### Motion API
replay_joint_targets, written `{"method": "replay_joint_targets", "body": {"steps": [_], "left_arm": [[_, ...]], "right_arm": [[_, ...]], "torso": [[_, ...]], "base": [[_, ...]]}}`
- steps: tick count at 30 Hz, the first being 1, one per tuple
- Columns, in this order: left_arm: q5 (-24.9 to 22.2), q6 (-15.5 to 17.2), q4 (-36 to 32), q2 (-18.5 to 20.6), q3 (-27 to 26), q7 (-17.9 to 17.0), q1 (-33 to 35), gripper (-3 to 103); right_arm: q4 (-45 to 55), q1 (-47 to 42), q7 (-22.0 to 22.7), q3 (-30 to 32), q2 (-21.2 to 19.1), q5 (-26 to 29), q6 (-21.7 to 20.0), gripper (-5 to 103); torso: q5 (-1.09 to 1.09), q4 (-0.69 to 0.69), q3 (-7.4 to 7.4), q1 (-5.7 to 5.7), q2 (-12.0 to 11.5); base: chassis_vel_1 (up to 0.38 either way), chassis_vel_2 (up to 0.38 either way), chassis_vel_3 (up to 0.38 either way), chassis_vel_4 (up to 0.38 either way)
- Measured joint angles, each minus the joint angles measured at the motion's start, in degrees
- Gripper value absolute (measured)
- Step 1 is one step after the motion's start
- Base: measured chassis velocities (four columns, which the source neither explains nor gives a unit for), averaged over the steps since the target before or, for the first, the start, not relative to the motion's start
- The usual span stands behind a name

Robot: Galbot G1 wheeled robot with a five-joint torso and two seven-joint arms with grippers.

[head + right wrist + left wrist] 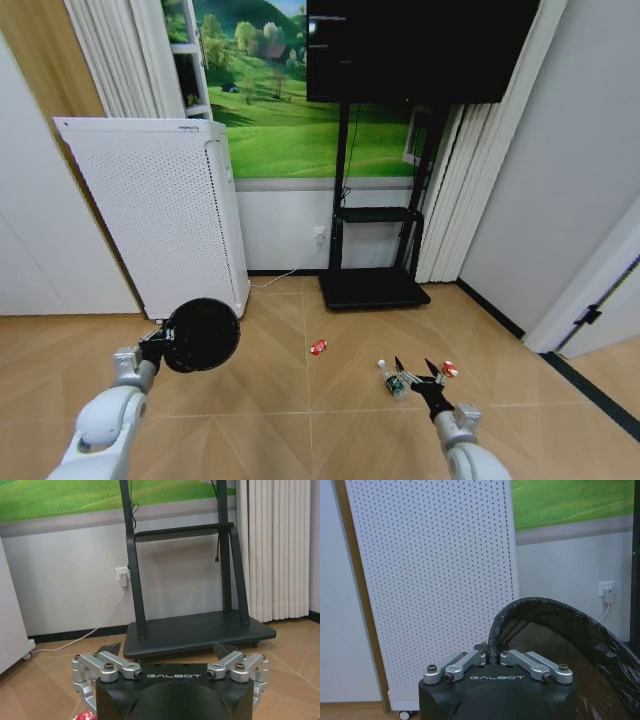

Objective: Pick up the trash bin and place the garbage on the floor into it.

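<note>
My left gripper point(160, 347) is shut on the rim of the black trash bin point(202, 334), held off the floor at the left; the left wrist view shows the fingers point(470, 659) pinching the bin's mesh rim point(545, 611). My right gripper point(420, 372) stands open low at the right, above a small clear bottle with a green label point(394, 381). A red-and-white can point(318, 347) lies on the parquet floor point(300, 400) in the middle. Another red piece point(450, 369) lies right of the gripper. The right wrist view shows spread fingers point(111, 649) and a red scrap point(85, 715).
A tall white perforated appliance point(160, 215) stands at the left wall. A black TV stand point(372, 285) with a screen stands at the back centre, its base plate on the floor. White curtains point(455, 200) hang at the right.
</note>
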Motion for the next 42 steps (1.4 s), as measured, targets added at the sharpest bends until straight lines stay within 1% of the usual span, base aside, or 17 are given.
{"method": "replay_joint_targets", "body": {"steps": [2,4,9,15,23,31,32,36,37,42], "left_arm": [[0.0,-0.6,-0.4,0.0,0.0,0.0,0.1,7],[0.0,-2.0,-1.1,0.1,-0.1,0.1,0.4,7],[0.1,-3.2,-1.6,0.0,-0.1,0.2,0.4,7],[0.1,-3.2,-1.6,0.3,-0.1,0.3,0.1,7],[0.3,-2.8,-1.3,0.4,-0.1,0.3,0.1,7],[0.3,-2.6,-1.1,0.3,-0.1,0.6,-0.1,7],[0.3,-2.6,-1.1,0.2,-0.1,0.6,-0.1,7],[0.3,-2.6,-0.9,0.1,-0.1,0.7,-0.1,7],[0.3,-2.6,-0.9,0.1,-0.2,0.8,-0.1,7],[0.3,-2.6,-0.9,0.0,-0.2,0.8,0.1,7]], "right_arm": [[0.2,0.1,0.0,-0.3,-0.1,-0.5,-0.8,100],[0.6,0.3,-0.2,-1.4,-0.6,-1.1,-1.7,100],[1.4,1.4,-1.3,-3.1,-0.8,-1.5,-2.4,100],[1.2,2.8,-3.1,-3.9,-0.7,-2.0,-2.4,100],[1.1,2.1,-3.1,-4.0,-0.9,-2.1,-1.6,100],[1.2,1.8,-3.1,-3.8,-0.8,-2.3,-1.5,100],[1.2,1.8,-3.1,-3.8,-0.8,-2.3,-1.5,100],[1.2,1.7,-3.1,-3.6,-0.7,-2.3,-1.4,100],[1.1,1.7,-3.1,-3.6,-0.7,-2.4,-1.2,100],[0.8,1.5,-3.1,-3.6,-0.6,-2.5,-0.4,100]], "torso": [[0.0,0.0,0.0,0.0,0.0],[0.0,0.0,0.0,0.0,0.0],[0.0,0.0,0.0,0.0,0.0],[0.0,0.0,0.0,0.0,0.0],[0.0,0.0,-0.01,-0.01,0.0],[0.0,0.0,0.0,-0.01,0.0],[0.02,0.0,0.0,-0.01,0.0],[-0.02,-0.01,0.02,0.0,0.0],[0.03,-0.01,0.01,0.0,0.0],[0.0,0.0,0.01,0.0,0.0]], "base": [[0.0,0.0,0.0,0.0],[0.0,0.0,0.0,0.0],[0.0,0.0,0.0,0.0],[0.0,0.0,0.0,0.0],[-0.029,0.035,0.025,-0.031],[-0.161,0.167,0.178,-0.161],[-0.204,0.235,0.206,-0.214],[-0.207,0.201,0.208,-0.21],[-0.225,0.175,0.22,-0.217],[-0.171,0.163,0.163,-0.152]]}}
